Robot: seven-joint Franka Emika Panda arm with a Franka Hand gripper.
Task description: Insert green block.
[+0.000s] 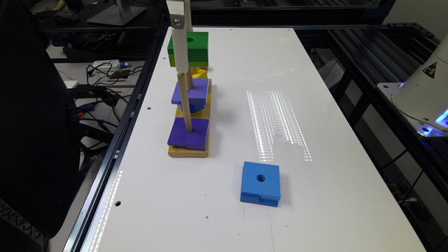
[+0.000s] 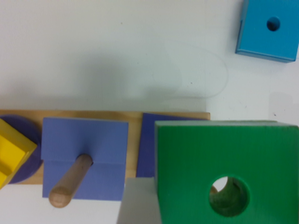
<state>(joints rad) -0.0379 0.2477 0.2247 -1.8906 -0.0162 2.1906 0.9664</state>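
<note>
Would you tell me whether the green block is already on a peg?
Not yet: the green block is held in the air above the wooden base, level.

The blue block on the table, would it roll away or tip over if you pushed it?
Probably not. The blue block is square with flat sides and lies low on the white table, so it should slide rather than roll or tip. It looks like painted wood, so it is likely hard and rigid.
</note>
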